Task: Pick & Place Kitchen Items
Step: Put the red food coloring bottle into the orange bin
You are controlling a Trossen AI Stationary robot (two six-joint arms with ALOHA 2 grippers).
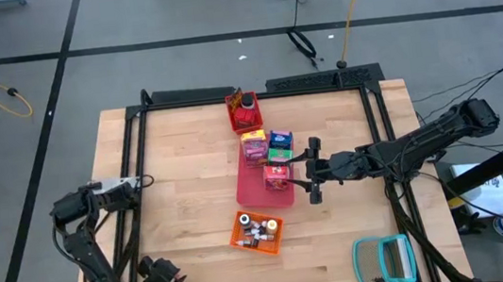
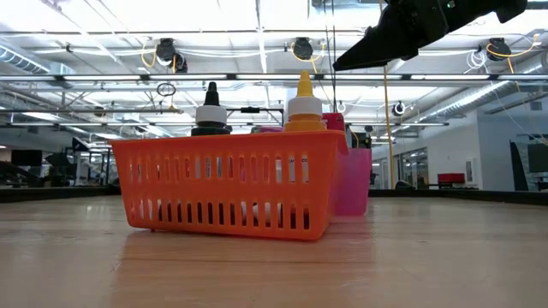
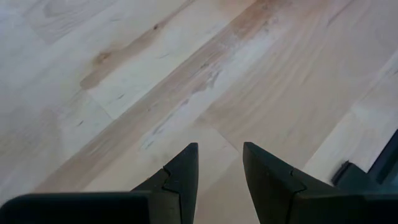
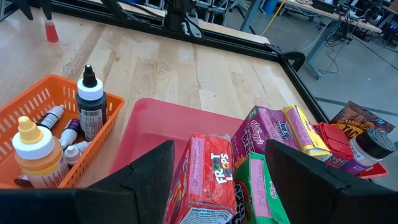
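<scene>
Several small cartons stand in a shallow red tray [image 1: 255,190]: a red cereal carton [image 4: 208,177], a green one [image 4: 258,186], a pink-purple one [image 4: 264,134], a yellow one [image 4: 300,127] and a blue one [image 1: 280,141]. My right gripper [image 4: 221,152] hovers open above the table. In the right wrist view its fingers stand on either side of the red and green cartons, touching nothing. In the high view my right gripper [image 1: 295,171] is just right of the cartons. My left gripper [image 3: 221,152] waits open over bare wood at the near left corner [image 1: 168,281].
An orange bin [image 1: 257,230] near the tray holds small bottles, among them a black-capped one [image 4: 91,102] and a yellow one [image 4: 34,146]. A red bin [image 1: 245,113] at the far side holds a dark jar [image 4: 373,146] and packets. A teal-framed object [image 1: 384,261] lies near right.
</scene>
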